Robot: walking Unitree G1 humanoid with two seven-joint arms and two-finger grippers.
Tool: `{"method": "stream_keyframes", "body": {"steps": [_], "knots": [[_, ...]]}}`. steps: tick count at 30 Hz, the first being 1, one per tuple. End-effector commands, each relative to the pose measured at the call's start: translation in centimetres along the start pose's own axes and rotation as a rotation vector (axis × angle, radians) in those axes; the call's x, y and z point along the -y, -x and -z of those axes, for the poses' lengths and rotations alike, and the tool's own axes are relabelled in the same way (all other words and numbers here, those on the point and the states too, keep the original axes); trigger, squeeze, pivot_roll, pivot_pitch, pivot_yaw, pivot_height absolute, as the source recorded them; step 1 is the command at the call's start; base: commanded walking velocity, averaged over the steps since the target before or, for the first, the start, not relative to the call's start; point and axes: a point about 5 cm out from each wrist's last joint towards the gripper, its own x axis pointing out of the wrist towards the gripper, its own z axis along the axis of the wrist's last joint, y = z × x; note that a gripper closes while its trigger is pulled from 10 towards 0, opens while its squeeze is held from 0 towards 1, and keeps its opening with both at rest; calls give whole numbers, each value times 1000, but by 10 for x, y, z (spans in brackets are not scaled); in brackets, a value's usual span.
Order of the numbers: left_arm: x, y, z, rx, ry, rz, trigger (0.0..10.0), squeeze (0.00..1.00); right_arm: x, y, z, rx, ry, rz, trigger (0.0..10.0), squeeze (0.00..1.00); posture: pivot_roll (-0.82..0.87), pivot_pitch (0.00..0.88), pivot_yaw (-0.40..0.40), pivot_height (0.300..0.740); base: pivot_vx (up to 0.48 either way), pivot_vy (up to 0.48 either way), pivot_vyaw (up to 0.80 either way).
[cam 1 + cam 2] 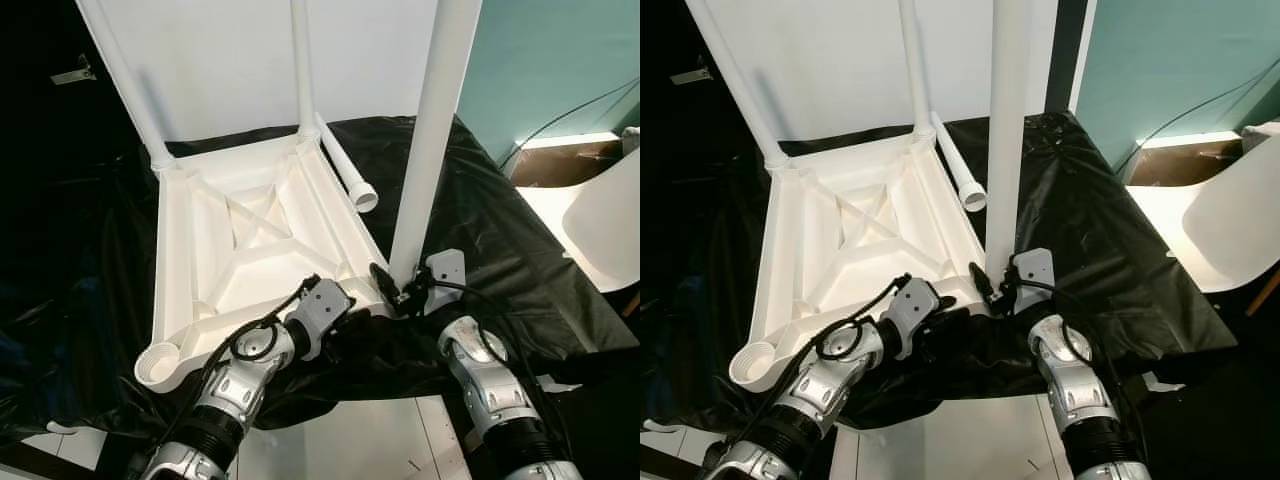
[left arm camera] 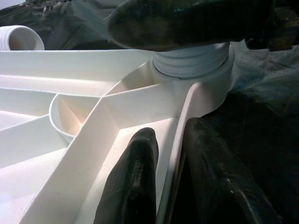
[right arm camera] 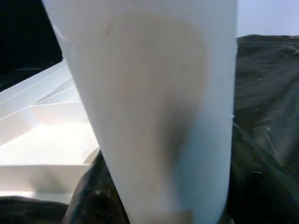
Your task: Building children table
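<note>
Two tall white plastic legs [image 1: 300, 60] stand in the far corners of the upturned white plastic tabletop with ribbed underside [image 1: 240, 250], which lies on a black plastic sheet [image 1: 490, 220] at the centre of the head view. A third white tubular leg [image 1: 435, 130] stands upright in the near corner at 5 o'clock; the right gripper [image 1: 398, 290] is clamped on its base. The left gripper [image 2: 173, 182] pinches the tabletop's near rim wall, one finger inside, one outside. A loose white tube leg [image 1: 345, 165] lies beside the tabletop's edge at 1 o'clock. The socket at 7 o'clock [image 1: 158, 365] is bare.
</note>
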Motion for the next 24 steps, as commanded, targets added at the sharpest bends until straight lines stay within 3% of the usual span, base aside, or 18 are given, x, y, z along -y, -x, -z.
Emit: {"method": "stream_keyframes", "body": {"steps": [1, 5, 6, 7, 8, 13, 14, 15, 16, 17, 18, 20, 24], "knots": [[14, 2, 28, -125, 51, 73, 10000, 0, -4, 1, 14, -72, -16, -1, 0, 0, -89, 0, 51, 740, 0, 0, 0], [15, 1, 27, -125, 51, 75, 10000, 0, -4, -1, 12, -64, -15, 2, 0, 0, -89, 0, 50, 740, 0, 0, 0], [15, 1, 27, -123, 52, 75, 10000, 0, -6, -2, 12, -65, -10, -11, 3373, 0, -81, 0, 45, 740, 0, 0, 0], [15, 1, 27, -123, 52, 75, 10000, 0, -6, -2, 12, -65, -10, -11, 3373, 0, -81, 0, 45, 740, 0, 0, 0], [15, 1, 27, -122, 54, 72, 10000, 0, -9, -3, 12, -69, 2, -31, 10000, 0, -78, 0, 44, 740, 0, 0, 0], [15, 3, 28, -122, 59, 66, 10000, 0, -12, -2, 10, -68, 24, -54, 10000, 0, -77, 0, 46, 740, 0, 0, 0], [15, 3, 28, -123, 59, 66, 10000, 0, -11, -1, 9, -65, 26, -56, 10000, 247, -77, 0, 46, 740, 0, 0, 0], [15, 3, 28, -123, 59, 66, 10000, 0, -11, -1, 9, -65, 26, -56, 10000, 247, -77, 0, 46, 740, 0, 0, 0], [16, 4, 29, -125, 59, 66, 10000, 0, -9, -1, 7, -62, 41, -85, 10000, 1000, -77, 0, 47, 740, 0, 0, 0], [16, 4, 29, -125, 59, 66, 10000, 0, -9, -1, 7, -62, 41, -85, 10000, 1000, -77, 0, 47, 740, 0, 0, 0], [15, 4, 29, -127, 57, 67, 10000, 0, -3, -4, 2, -61, 111, -202, 10000, 0, -81, 0, 51, 740, 0, 0, 0], [14, 3, 28, -127, 53, 70, 10000, 0, 7, -4, -4, -90, 203, -403, 10000, 0, -80, 0, 52, 740, 0, 0, 0], [14, 3, 27, -125, 51, 69, 10000, 0, 20, -3, -6, -142, 236, -534, 10000, 0, -78, 0, 50, 740, 0, 0, 0]]}}
